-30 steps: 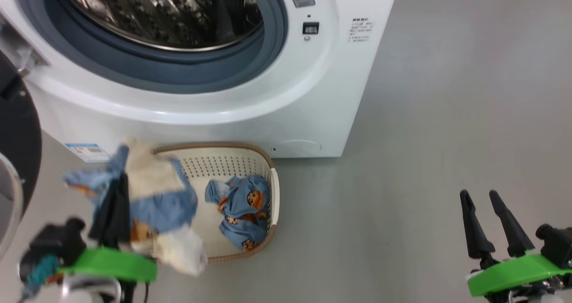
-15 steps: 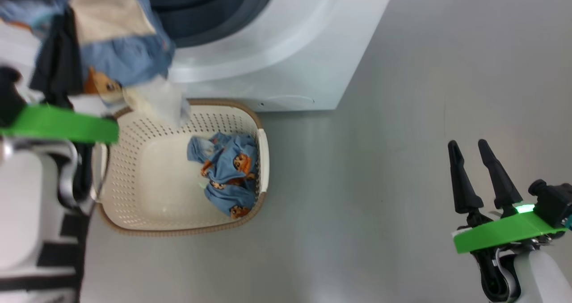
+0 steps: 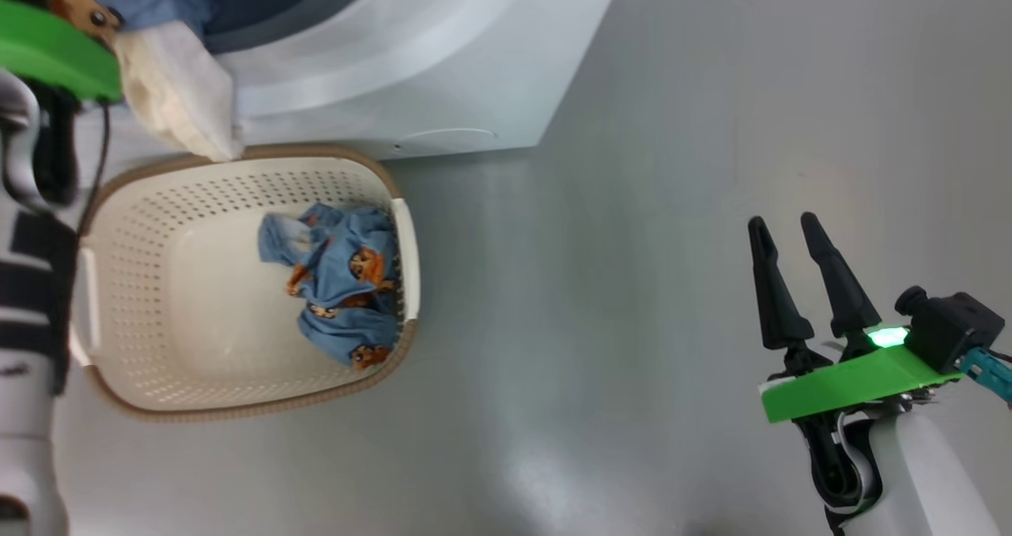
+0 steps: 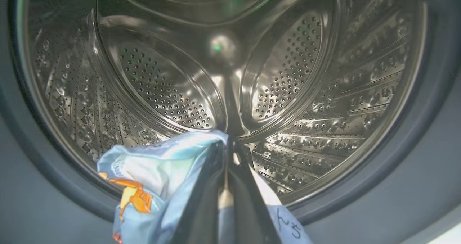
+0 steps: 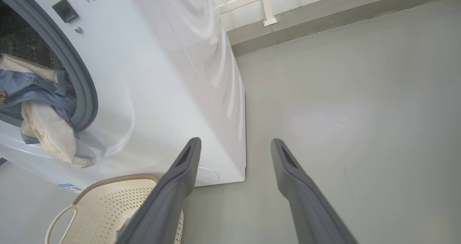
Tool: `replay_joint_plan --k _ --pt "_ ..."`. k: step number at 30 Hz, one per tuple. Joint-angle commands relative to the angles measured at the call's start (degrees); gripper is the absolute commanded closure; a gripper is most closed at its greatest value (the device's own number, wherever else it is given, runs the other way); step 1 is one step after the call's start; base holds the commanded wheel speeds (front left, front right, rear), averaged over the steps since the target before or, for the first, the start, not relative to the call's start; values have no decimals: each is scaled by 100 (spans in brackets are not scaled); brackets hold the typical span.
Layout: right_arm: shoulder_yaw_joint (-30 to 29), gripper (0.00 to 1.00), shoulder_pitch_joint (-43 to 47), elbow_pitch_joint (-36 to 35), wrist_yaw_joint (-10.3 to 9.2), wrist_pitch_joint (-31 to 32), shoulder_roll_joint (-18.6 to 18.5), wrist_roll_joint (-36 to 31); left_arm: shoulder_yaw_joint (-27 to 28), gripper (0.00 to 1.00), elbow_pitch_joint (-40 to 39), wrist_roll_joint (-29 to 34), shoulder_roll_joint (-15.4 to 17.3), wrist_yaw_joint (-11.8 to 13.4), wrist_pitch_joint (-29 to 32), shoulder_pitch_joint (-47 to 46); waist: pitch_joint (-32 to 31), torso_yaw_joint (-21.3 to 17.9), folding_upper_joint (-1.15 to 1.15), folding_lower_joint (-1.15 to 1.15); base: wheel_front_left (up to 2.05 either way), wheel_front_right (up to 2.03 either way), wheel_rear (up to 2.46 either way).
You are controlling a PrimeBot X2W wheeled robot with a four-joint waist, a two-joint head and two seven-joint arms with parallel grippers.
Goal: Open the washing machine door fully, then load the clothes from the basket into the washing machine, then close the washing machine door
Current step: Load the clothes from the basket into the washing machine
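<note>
The left gripper (image 4: 230,145), upper left, was clamped on a blue-and-cream garment (image 4: 151,172) at the washing machine (image 4: 281,71) mouth, while the right gripper (image 3: 783,232), lower right, stood spread and empty.

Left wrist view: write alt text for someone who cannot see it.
The left tool, shut on a light blue garment with orange print, points into the washing machine's steel drum. A grey rubber seal rings the opening.
</note>
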Motion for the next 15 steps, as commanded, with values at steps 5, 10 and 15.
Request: replay_joint_plan --k 5,10,15 --pt "269 0 -92 -112 9 -27 104 46 -137 100 651 -170 422 -8 -35 -771 238 -350 0 0 0 0 0" --pt "383 0 -159 -105 9 -27 158 69 -327 100 1142 -141 546 -8 -35 -1314 326 -499 0 0 0 0 0" --pt "400 0 -209 -127 9 -27 178 78 -208 100 923 106 657 27 -35 -1714 453 -558 0 0 0 0 0"
